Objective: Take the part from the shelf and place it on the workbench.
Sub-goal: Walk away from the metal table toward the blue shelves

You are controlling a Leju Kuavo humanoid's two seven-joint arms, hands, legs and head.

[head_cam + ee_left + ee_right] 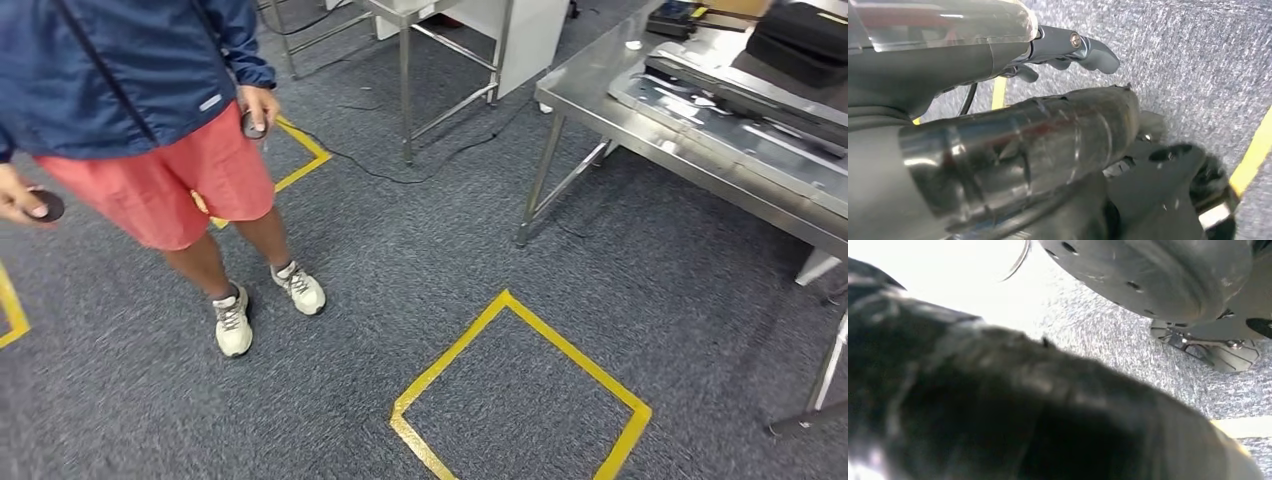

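Steel workbench (640,130) — right side, carrying dark items.

Place: workshop or lab | steel workbench (600,105) | carpet (grey) (420,270) | yellow tape squares (520,375)

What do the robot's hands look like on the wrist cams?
Left hand: a smooth grey cover under a clear glossy shell. It has blue-grey fingers with a silver screw at a pivot, and a thin black cable beneath. Right hand: a dark, glossy bulk close to the lens, too blurred for detail.
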